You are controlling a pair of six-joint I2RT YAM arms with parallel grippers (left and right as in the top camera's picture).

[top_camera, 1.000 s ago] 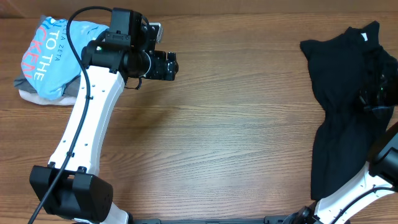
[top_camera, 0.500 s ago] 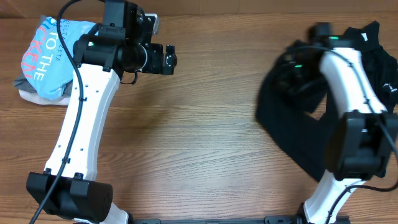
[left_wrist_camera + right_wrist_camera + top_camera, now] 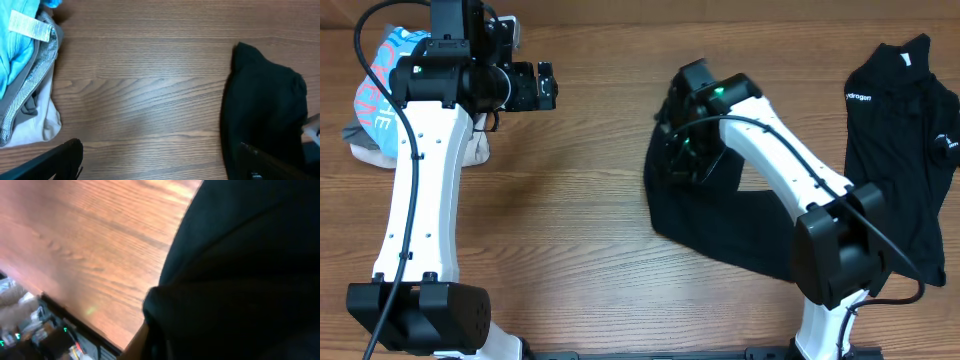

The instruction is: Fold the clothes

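Two black shirts on the desk (image 3: 580, 220): the bunched shirt (image 3: 700, 215) sits mid-desk at the right tool (image 3: 682, 150), whose grip is hidden by cloth; the flat shirt (image 3: 895, 170) lies far right. Left tool (image 3: 542, 86) stands wide, empty. Recommend spreading the bunched shirt flat first.

Two soft black shirts: one crumpled shirt (image 3: 720, 225) mid-table, one flat shirt (image 3: 900, 150) at the right edge. One light-blue lettered tee (image 3: 370, 95), one grey garment (image 3: 27, 92), one beige garment (image 3: 35, 125): five clothes altogether. Two white-and-black robot arms, left (image 3: 415, 220) and right (image 3: 785, 165). One wooden table (image 3: 570, 250)
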